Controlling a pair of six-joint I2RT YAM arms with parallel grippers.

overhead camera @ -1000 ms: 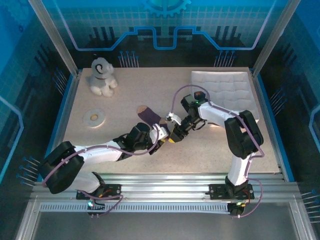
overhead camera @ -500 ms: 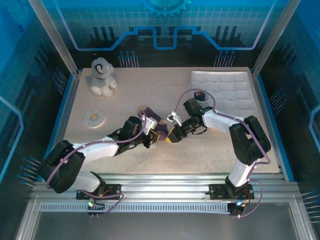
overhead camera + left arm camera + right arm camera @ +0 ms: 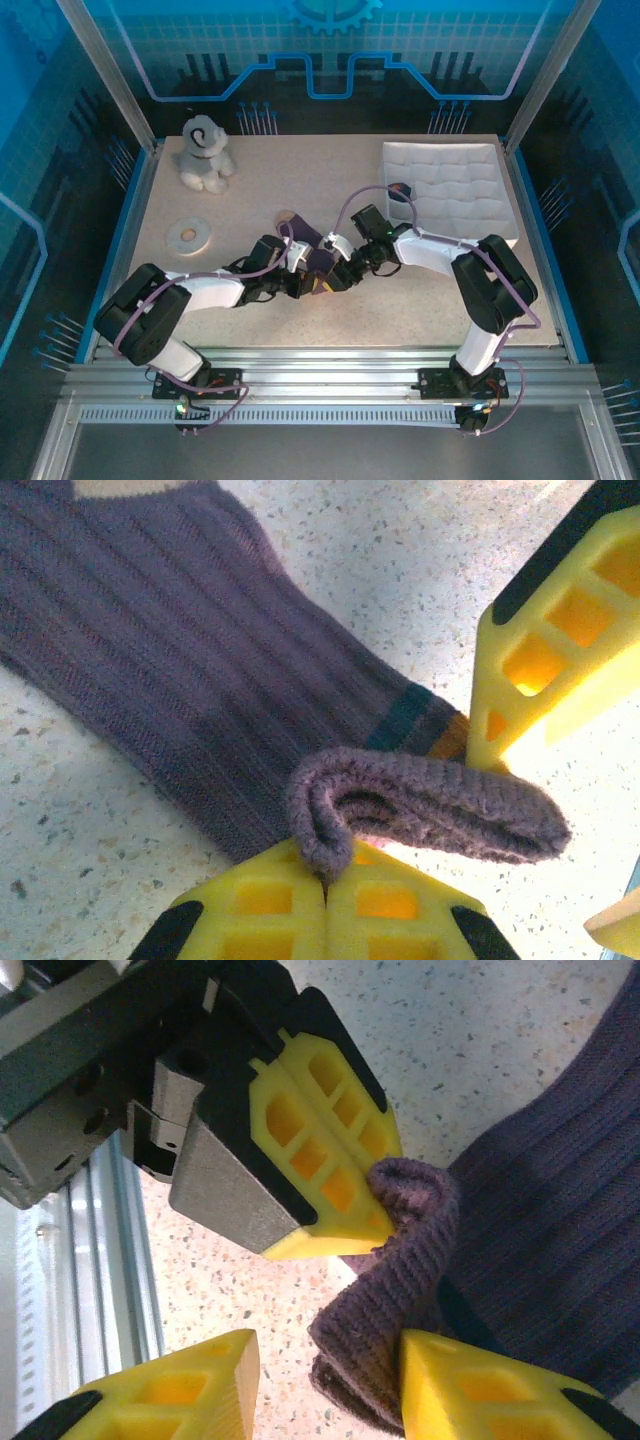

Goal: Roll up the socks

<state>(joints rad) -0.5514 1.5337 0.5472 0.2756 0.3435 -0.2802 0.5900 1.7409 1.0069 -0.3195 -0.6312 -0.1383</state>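
Note:
The dark purple socks (image 3: 308, 243) lie flat on the speckled table just left of centre; I cannot tell one from the other. In the left wrist view the ribbed fabric (image 3: 180, 670) shows a navy band and an orange cuff edge (image 3: 450, 738). My left gripper (image 3: 325, 875) is shut on a folded-over lip of sock (image 3: 420, 805), lifted off the flat part. My right gripper (image 3: 325, 1390) is open, its jaws either side of the hanging fold (image 3: 390, 1300), which touches the right finger (image 3: 490, 1390). In the top view both grippers meet, left (image 3: 303, 283), right (image 3: 335, 280).
A plush toy dog (image 3: 204, 155) sits at the back left and a white ring disc (image 3: 187, 236) lies left of the socks. A white quilted pad (image 3: 450, 185) covers the back right, with a small dark item (image 3: 400, 190) at its left edge. The metal rail (image 3: 95, 1290) borders the near side.
Both grippers have shifted left along the socks. The left one has curled the sock's edge over, and the right gripper's jaws have narrowed around the fold.

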